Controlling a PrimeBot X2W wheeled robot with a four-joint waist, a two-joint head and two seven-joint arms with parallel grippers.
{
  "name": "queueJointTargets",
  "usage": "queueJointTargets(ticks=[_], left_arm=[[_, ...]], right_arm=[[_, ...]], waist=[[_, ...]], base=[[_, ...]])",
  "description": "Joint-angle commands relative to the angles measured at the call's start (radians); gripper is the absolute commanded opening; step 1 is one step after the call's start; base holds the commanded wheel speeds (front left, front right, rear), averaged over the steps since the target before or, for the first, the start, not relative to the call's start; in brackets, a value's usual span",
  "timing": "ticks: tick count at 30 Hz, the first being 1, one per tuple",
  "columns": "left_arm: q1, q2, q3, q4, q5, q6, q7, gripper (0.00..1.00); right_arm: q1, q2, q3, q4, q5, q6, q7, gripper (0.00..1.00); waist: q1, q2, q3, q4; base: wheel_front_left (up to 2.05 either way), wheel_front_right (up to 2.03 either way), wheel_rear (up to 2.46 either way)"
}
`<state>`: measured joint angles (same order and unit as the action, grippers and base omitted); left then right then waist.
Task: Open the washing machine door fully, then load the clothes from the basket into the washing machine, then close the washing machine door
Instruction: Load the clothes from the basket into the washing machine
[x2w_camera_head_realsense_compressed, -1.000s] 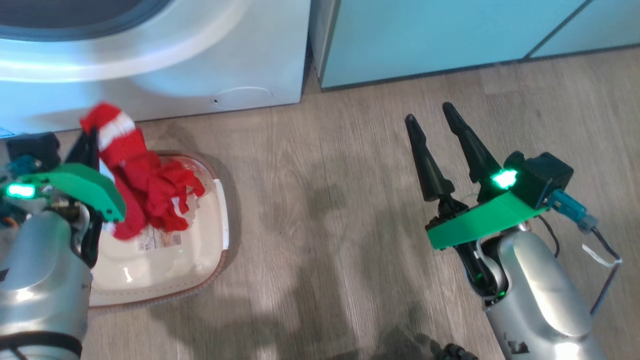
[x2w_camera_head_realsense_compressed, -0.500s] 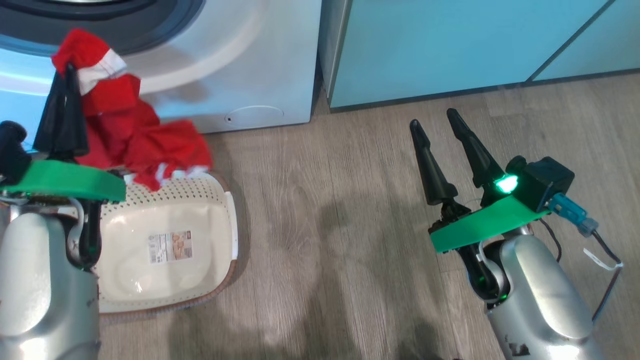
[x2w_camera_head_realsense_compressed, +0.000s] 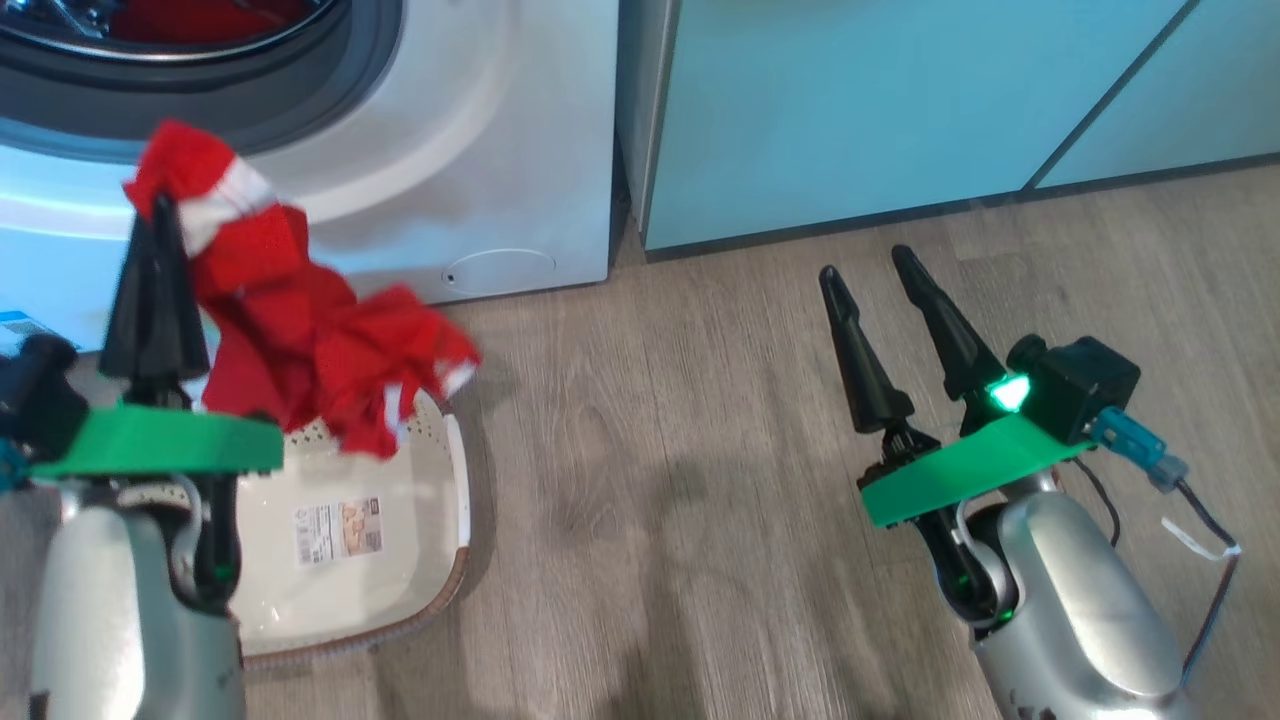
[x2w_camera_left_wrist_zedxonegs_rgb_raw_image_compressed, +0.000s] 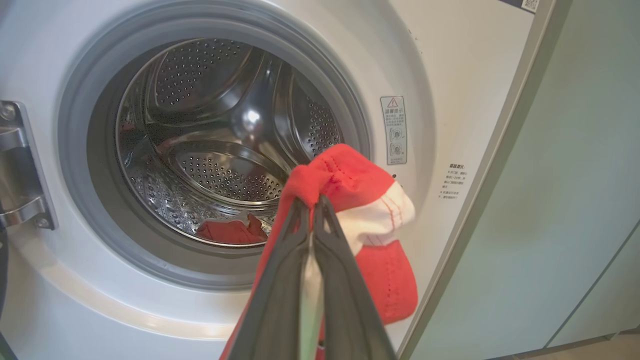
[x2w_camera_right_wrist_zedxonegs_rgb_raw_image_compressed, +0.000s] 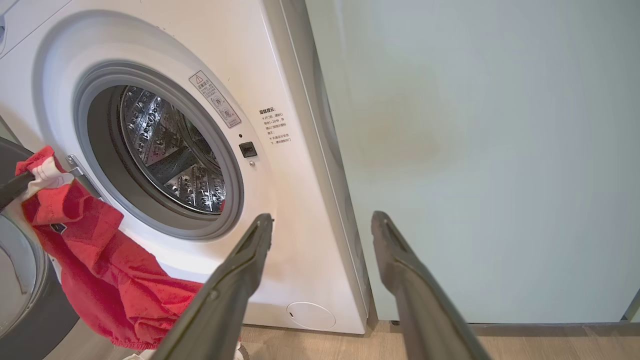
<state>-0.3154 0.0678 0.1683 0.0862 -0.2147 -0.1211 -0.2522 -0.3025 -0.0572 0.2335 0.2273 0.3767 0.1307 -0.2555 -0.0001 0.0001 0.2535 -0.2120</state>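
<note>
Clothes (x2w_camera_head_realsense_compressed: 300, 340) of bright red hang from our left pincer (x2w_camera_head_realsense_compressed: 158, 215), which is closed tightly on their white-trimmed end, at the left of the head view, above the basket (x2w_camera_head_realsense_compressed: 445, 500) and before the washing machine (x2w_camera_head_realsense_compressed: 500, 150). One more red garment (x2w_camera_left_wrist_zedxonegs_rgb_raw_image_compressed: 230, 231) lies in the drum (x2w_camera_left_wrist_zedxonegs_rgb_raw_image_compressed: 225, 125). Our right pincer (x2w_camera_head_realsense_compressed: 864, 262) stands wide and holds nothing, at the right, over the floor (x2w_camera_head_realsense_compressed: 650, 400).

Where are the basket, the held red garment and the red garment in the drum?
basket (x2w_camera_head_realsense_compressed: 445, 500): head view, right side wall.
held red garment (x2w_camera_head_realsense_compressed: 300, 340): head view, middle of the hanging fabric.
red garment in the drum (x2w_camera_left_wrist_zedxonegs_rgb_raw_image_compressed: 227, 232): left wrist view, centre of the fabric.
</note>
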Motion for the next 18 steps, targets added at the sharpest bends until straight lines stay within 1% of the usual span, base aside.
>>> queueJointTargets(ticks=[1, 9, 14, 18], left_arm=[[0.014, 0.006, 0.033, -0.035, -0.002, -0.006, -0.009, 0.00], [0.056, -0.011, 0.037, -0.024, -0.012, -0.009, -0.009, 0.00], [0.049, -0.014, 0.030, -0.029, -0.011, -0.009, -0.009, 0.00], [0.030, -0.014, 0.048, -0.042, -0.023, -0.009, -0.009, 0.00]], right_arm=[[0.008, 0.007, 0.016, -0.028, -0.007, 0.000, -0.006, 1.00], [0.012, 0.007, 0.013, -0.029, -0.007, 0.000, -0.006, 1.00], [0.012, 0.007, 0.013, -0.033, -0.006, 0.000, -0.006, 1.00], [0.009, 0.007, 0.018, -0.042, -0.002, 0.000, -0.006, 1.00]], waist=[[0.0001, -0.0001, -0.010, -0.004], [0.0001, -0.0001, -0.018, -0.004], [0.0001, -0.0001, -0.010, -0.002], [0.0001, -0.0001, 0.015, -0.009]], base=[[0.00, 0.00, 0.00], [0.00, 0.00, 0.00], [0.00, 0.00, 0.00], [0.00, 0.00, 0.00]])
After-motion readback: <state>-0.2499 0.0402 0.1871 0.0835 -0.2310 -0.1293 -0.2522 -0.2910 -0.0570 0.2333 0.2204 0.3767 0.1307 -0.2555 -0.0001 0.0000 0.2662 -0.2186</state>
